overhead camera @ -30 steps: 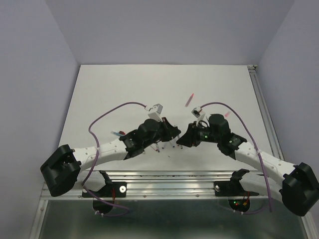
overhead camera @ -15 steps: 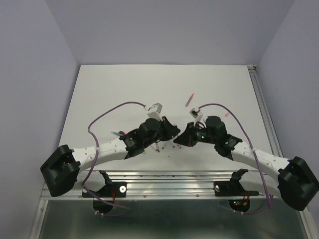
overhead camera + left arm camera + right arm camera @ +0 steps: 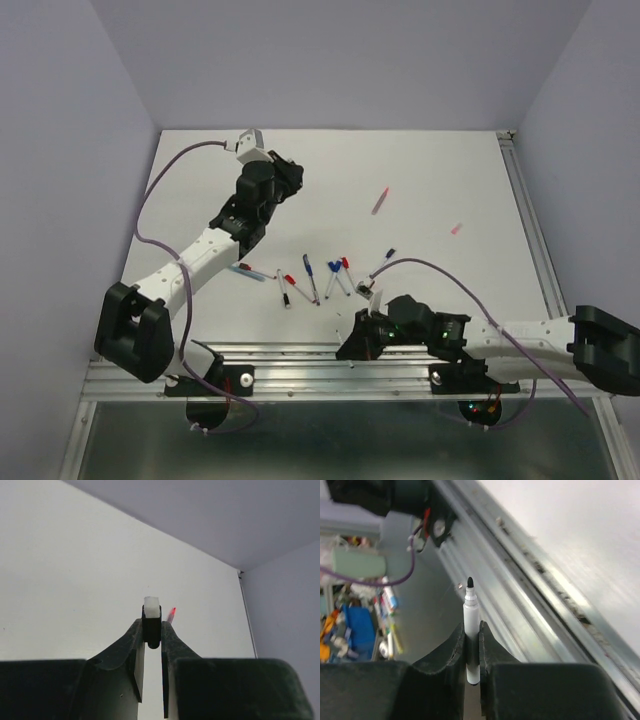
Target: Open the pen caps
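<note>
My left gripper point(image 3: 152, 630) is shut on a short black pen cap point(image 3: 151, 626) with a pale end that sticks out past the fingertips. In the top view that gripper point(image 3: 287, 171) is raised over the back of the table, a little left of centre. My right gripper point(image 3: 472, 632) is shut on a white pen barrel point(image 3: 471, 611) whose bare black tip points outward. It hangs low over the front rail point(image 3: 300, 358), where the top view shows the gripper point(image 3: 350, 346). Several capped pens point(image 3: 311, 279) lie in a row at mid-table, with red caps point(image 3: 290, 279) and blue caps point(image 3: 333, 266).
A pink pen point(image 3: 380, 201) lies at mid-right, and it also shows just beyond the left fingers as a pink pen point(image 3: 171, 614). A small pink piece point(image 3: 456, 229) rests further right. A metal rail point(image 3: 528, 220) runs down the table's right edge. Walls close the back and both sides.
The two arms, close together at mid-table before, have parted. The left swung back and a little left with the black cap, the right drew back to the front rail with the barrel. The pens beneath now show.
</note>
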### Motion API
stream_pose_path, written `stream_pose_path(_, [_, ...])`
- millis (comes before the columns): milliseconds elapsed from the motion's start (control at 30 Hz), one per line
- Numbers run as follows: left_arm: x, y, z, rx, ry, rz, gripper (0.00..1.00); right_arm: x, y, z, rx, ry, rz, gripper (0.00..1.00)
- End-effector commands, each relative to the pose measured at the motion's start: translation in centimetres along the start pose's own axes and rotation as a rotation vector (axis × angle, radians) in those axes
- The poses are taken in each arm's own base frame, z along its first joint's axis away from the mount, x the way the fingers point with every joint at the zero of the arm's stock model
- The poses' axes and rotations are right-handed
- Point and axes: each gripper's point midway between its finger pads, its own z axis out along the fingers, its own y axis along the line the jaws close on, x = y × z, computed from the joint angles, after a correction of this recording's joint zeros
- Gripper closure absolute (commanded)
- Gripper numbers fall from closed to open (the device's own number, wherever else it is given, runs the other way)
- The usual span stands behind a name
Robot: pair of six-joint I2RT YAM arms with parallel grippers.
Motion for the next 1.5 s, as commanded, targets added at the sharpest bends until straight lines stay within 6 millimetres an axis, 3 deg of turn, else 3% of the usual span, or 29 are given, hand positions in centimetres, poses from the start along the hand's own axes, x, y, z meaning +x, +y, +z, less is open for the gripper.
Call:
stream_pose_path(0, [0.7, -0.7, -0.9, 0.055, 0.046, 0.099, 1.00, -4.6, -1.8, -0.3, 0.200, -0.204, 0.070, 0.99])
stream_pose_path(67, [2.0, -0.4, -1.1, 0.074, 0.101, 0.152, 1.00, -6.1, -3.4, -1.0, 0.322, -0.244, 0.105, 0.99])
stream_pose_path(100, [2.4, -0.5, -1.0, 0.082, 0.116, 0.173, 1.00, -7.0, -5.7, -2.1, 0.428, -0.263, 0.137, 0.99])
stream_pose_path(167, [3.0, -0.7, -0.7, 0.112, 0.155, 0.248, 1.00, -9.3, -6.8, -3.2, 0.477, -0.306, 0.149, 0.99])
stream_pose_path(200, [4.0, -0.4, -0.2, 0.111, 0.192, 0.277, 1.00, -11.2, -9.2, -4.9, 0.550, -0.359, 0.194, 0.99])
stream_pose_path(267, [4.3, -2.0, 0.3, 0.181, 0.247, 0.351, 1.00, -13.4, -11.0, -6.8, 0.611, -0.408, 0.198, 0.99])
stream_pose_path(300, [5.6, -1.5, 1.3, 0.182, 0.288, 0.383, 1.00, -14.7, -13.0, -8.8, 0.685, -0.456, 0.239, 0.99])
stream_pose_path(367, [6.0, -2.5, 2.5, 0.224, 0.316, 0.437, 1.00, -16.4, -14.7, -11.0, 0.777, -0.518, 0.241, 0.99])
stream_pose_path(400, [6.2, -2.6, 4.3, 0.211, 0.324, 0.459, 1.00, -17.4, -16.1, -12.6, 0.819, -0.563, 0.273, 0.99])
stream_pose_path(500, [8.8, -0.9, 6.6, 0.147, 0.433, 0.498, 1.00, -18.9, -17.7, -14.5, 0.861, -0.587, 0.301, 0.99])
stream_pose_path(600, [9.2, -1.8, 8.5, 0.171, 0.438, 0.537, 1.00, -20.2, -20.3, -18.3, 0.970, -0.659, 0.358, 0.99])
stream_pose_path(700, [10.3, -1.7, 9.4, 0.176, 0.466, 0.546, 1.00, -20.4, -21.6, -19.7, 1.014, -0.676, 0.377, 0.99])
stream_pose_path(967, [13.2, -2.1, 10.9, 0.207, 0.518, 0.549, 1.00, -22.4, -22.9, -19.2, 0.990, -0.641, 0.345, 0.98])
stream_pose_path(1133, [14.7, -2.0, 10.7, 0.211, 0.545, 0.542, 1.00, -27.2, -22.9, -17.6, 0.905, -0.659, 0.286, 0.88])
stream_pose_path(1300, [15.0, -2.0, 10.0, 0.202, 0.545, 0.560, 1.00, -30.7, -25.4, -15.7, 0.906, -0.631, 0.312, 0.88])
stream_pose_path(1367, [15.0, -1.8, 9.7, 0.197, 0.544, 0.561, 1.00, -30.5, -27.3, -14.7, 0.930, -0.594, 0.352, 0.88])
stream_pose_path(1467, [14.7, -1.6, 9.4, 0.187, 0.533, 0.575, 1.00, -32.1, -28.0, -14.2, 0.925, -0.623, 0.367, 0.88])
